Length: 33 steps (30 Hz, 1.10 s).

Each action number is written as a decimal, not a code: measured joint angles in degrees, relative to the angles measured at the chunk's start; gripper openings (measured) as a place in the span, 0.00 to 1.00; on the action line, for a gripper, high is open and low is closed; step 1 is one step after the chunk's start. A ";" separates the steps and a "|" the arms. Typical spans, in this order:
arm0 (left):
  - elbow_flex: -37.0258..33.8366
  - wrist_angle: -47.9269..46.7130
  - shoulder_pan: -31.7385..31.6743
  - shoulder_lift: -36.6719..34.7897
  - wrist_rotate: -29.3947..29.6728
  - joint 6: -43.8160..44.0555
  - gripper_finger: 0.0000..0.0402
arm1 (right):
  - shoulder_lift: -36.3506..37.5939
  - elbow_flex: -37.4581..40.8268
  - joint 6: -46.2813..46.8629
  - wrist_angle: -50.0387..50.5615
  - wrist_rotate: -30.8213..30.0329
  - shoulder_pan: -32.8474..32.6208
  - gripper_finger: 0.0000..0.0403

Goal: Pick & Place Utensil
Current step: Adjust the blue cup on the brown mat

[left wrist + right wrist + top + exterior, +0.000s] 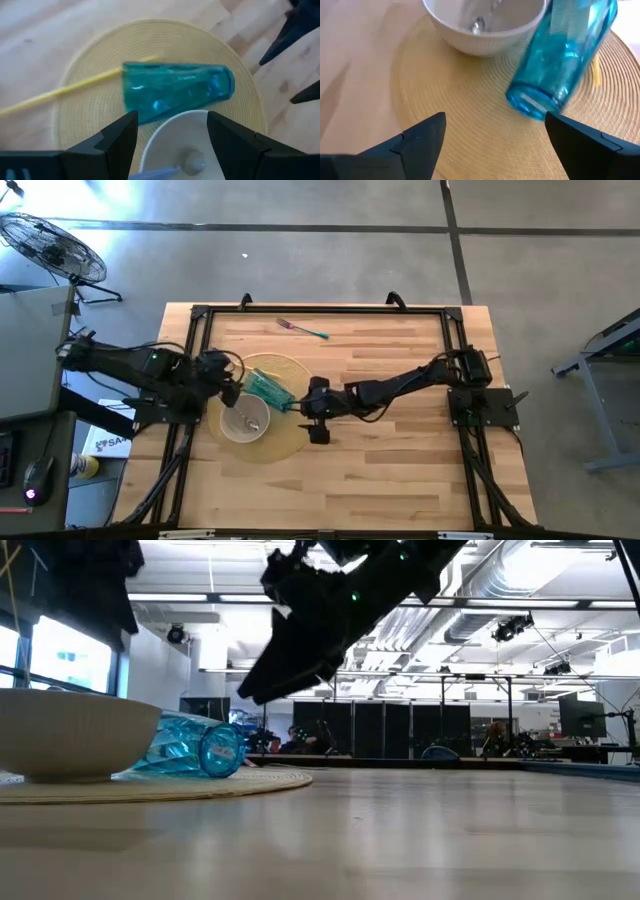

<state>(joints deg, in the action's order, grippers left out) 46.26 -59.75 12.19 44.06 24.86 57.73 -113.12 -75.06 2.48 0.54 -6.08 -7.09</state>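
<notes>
Wooden counter (380,460) with a round mat (290,442). Left hand (170,135) hovers partly open over the bowl (244,418), spoon (192,161) already inside. Tipped-over blue glass (268,387) touches the bowl, so a nudge might roll it. Right hand (492,132), wide open, hangs beside it. Fork (302,329) lies well apart.

Spoon (481,20): silver, lies inside white bowl (244,418), its bowl end down at the bottom, handle leaning up toward rim; handle looks bluish in left wrist view. Bowl sits upright on round woven placemat (290,435), left part of table. Fork (302,329): teal handle, metal tines, flat on bare wood near far edge, well apart from mat.
</notes>
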 joint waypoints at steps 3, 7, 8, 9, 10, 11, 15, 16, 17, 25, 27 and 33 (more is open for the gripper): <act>-4.60 5.07 -6.29 -1.48 -5.67 -4.13 0.58 | 0.04 -0.03 -0.14 -0.24 -0.16 -0.96 0.83; -8.82 8.46 -14.46 -1.91 -9.72 -7.87 0.58 | 0.04 -0.03 -0.44 0.03 -0.24 -1.80 0.83; -9.53 9.54 -16.48 -1.96 -10.94 -9.16 0.58 | 0.04 -0.03 -0.44 0.25 -0.34 -1.99 0.83; -10.23 11.00 -18.36 -1.97 -12.40 -10.34 0.58 | 0.04 -0.03 -0.44 0.36 -0.41 -2.08 0.83; -10.96 12.71 -20.21 -1.96 -14.28 -11.71 0.58 | 0.04 -0.03 -0.52 0.30 -0.36 -2.15 0.83; -11.80 14.47 -22.31 -1.95 -16.92 -13.32 0.58 | 0.04 -0.03 -0.59 0.26 -0.26 -2.16 0.83; -15.07 20.05 -28.80 -1.87 -26.87 -17.73 0.58 | 0.04 -0.03 -0.15 0.67 0.01 -2.08 0.83; -15.57 19.49 -30.17 -1.81 -27.06 -18.20 0.58 | 0.04 -0.03 -0.15 0.63 -0.01 -2.07 0.83; -16.05 19.13 -31.47 -1.80 -26.96 -18.58 0.58 | 0.04 -0.03 -0.15 0.58 -0.01 -2.07 0.83; -20.34 24.29 -34.74 -1.82 -33.37 -22.61 0.58 | 0.04 -0.03 0.00 1.09 0.21 -2.08 0.83; -21.18 25.91 -34.71 -1.82 -35.13 -23.87 0.56 | 0.04 -0.03 0.02 1.09 0.03 -2.08 0.83; -21.92 30.09 -34.69 -1.82 -38.28 -24.95 0.39 | 0.04 -0.03 0.05 1.13 0.03 -2.08 0.83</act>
<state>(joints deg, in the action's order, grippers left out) 24.34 -29.66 -22.50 42.24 -13.41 32.77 -113.08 -75.09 2.53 1.67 -6.04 -9.17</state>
